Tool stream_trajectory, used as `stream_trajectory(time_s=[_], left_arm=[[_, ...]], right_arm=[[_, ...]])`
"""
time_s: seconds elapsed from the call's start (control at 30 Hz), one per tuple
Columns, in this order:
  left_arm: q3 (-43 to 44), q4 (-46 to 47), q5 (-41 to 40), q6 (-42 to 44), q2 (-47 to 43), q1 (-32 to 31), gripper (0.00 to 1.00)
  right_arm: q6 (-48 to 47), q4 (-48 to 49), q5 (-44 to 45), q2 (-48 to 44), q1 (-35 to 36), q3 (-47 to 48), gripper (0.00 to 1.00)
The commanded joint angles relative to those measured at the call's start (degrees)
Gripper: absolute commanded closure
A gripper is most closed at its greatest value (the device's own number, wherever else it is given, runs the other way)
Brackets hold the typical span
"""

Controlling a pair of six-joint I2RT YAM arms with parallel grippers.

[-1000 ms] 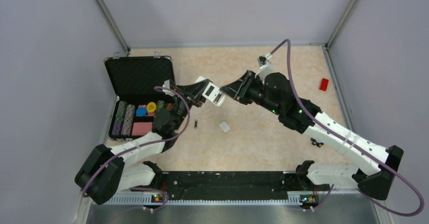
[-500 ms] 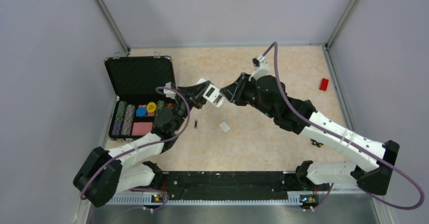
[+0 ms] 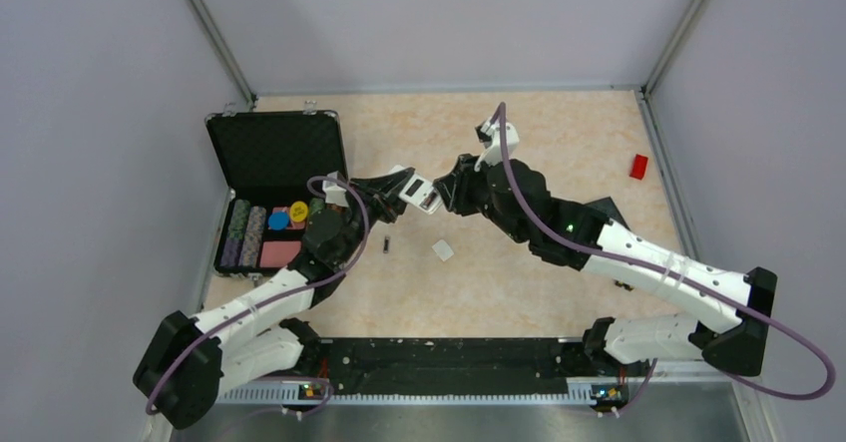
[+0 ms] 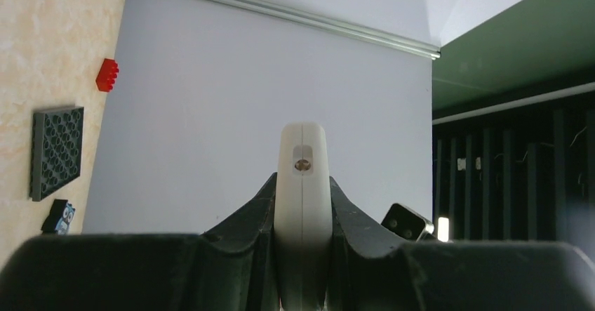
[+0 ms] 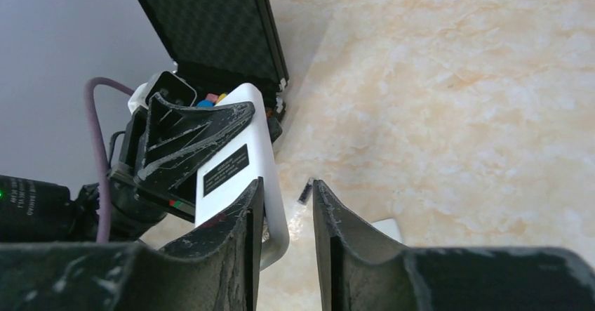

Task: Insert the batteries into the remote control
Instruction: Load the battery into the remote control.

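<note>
The left gripper (image 4: 302, 182) clamps the remote control (image 3: 418, 192) aloft beside the open case (image 3: 274, 148) as the right gripper (image 5: 288, 184), narrowly parted and empty, meets its end, apparently preparing it for loading; next, it must fetch the 1 battery (image 3: 387, 246) lying on the desk (image 3: 559, 133) near the case.

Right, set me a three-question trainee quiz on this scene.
1. True or false: the left hand is clamped on the remote control.
2. Fill in: the open case holds colourful ____.
3. Where does the small white cover piece lie? A) on the bare table; B) inside the case; C) in the left hand.
Key: 1 true; 2 chips; 3 A.
</note>
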Motion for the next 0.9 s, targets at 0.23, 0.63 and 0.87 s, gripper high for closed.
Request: stream_trajectory(time_s=[0.23, 0.63, 0.87], left_arm=[[2.82, -0.94, -5.28, -5.60, -9.20, 0.46, 1.00], [-3.09, -2.53, -2.62, 17.92, -16.40, 0.59, 1.00], [-0.66, -4.00, 5.72, 32.83, -17.81, 0.60, 1.00]], right_arm=[[-12.43, -2.91, 4.88, -0.71, 0.84, -4.25, 0.50], [5.53, 2.48, -17.39, -4.89, -2.92, -0.39, 0.08], [7.91, 3.80, -25.74, -6.31, -3.01, -0.80, 0.09]])
